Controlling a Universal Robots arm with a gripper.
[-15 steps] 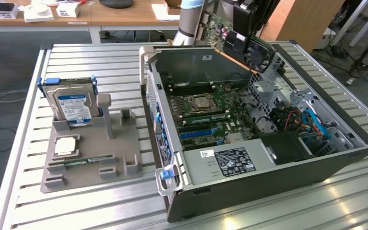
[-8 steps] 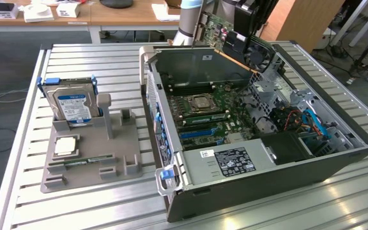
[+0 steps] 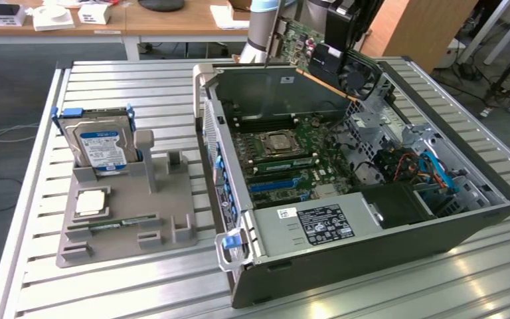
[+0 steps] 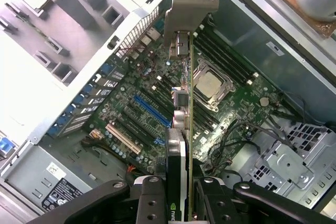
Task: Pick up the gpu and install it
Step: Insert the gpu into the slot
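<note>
Wrist view: my fingers [image 4: 151,203] clamp the gpu [image 4: 178,156] by its shroud, edge-on above the motherboard [image 4: 142,77]. I judge it light, rigid and fragile, so the shroud beats the bare circuit board.

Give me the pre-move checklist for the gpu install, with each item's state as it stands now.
1. gpu gripped by claw: ok, clamped on both faces.
2. gpu clear of motherboard: ok, it hangs above the open case.
3. Empty blue slot: ok, nothing plugged into it.
4. gpu lined up with a slot: cannot tell.
5. gpu seated: not ok, not yet in any slot.
</note>
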